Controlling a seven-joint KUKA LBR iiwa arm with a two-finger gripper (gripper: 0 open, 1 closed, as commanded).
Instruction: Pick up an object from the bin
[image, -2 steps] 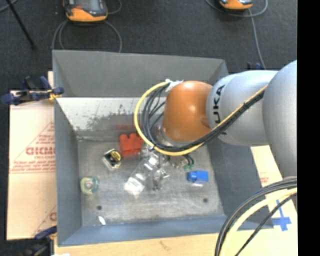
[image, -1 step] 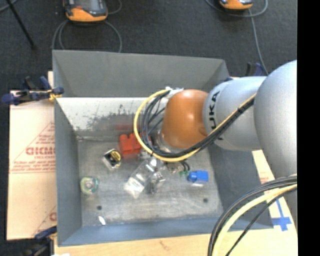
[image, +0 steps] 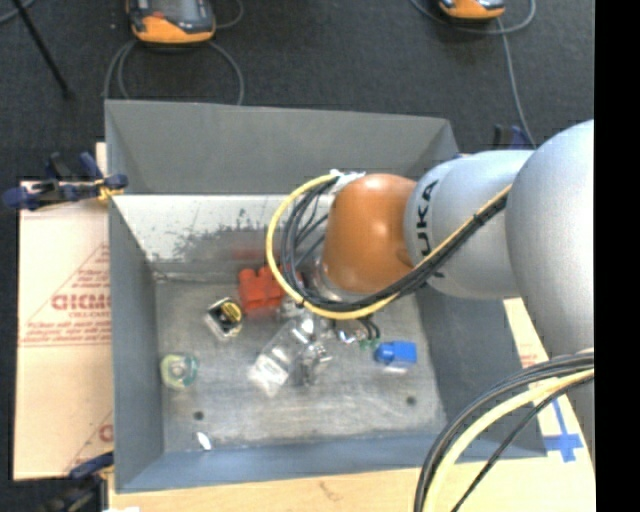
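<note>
Camera view from above: a clear, crumpled-looking plastic piece (image: 270, 367) lies near the middle of the bin (image: 131, 330) floor, pale and glassy against the grey metal. The gripper (image: 312, 352) is down at the floor right against that piece's right side, under the arm's orange cover (image: 365, 235). Its metal tip blends with the shiny plastic, so I cannot tell how far open it is or whether it grips anything. A red block (image: 258, 287) sits just behind, near the back wall. A blue thing (image: 398, 354) lies to the right, and a small black-and-yellow thing (image: 224, 316) to the left. A round clear ring (image: 180, 371) lies further left.
</note>
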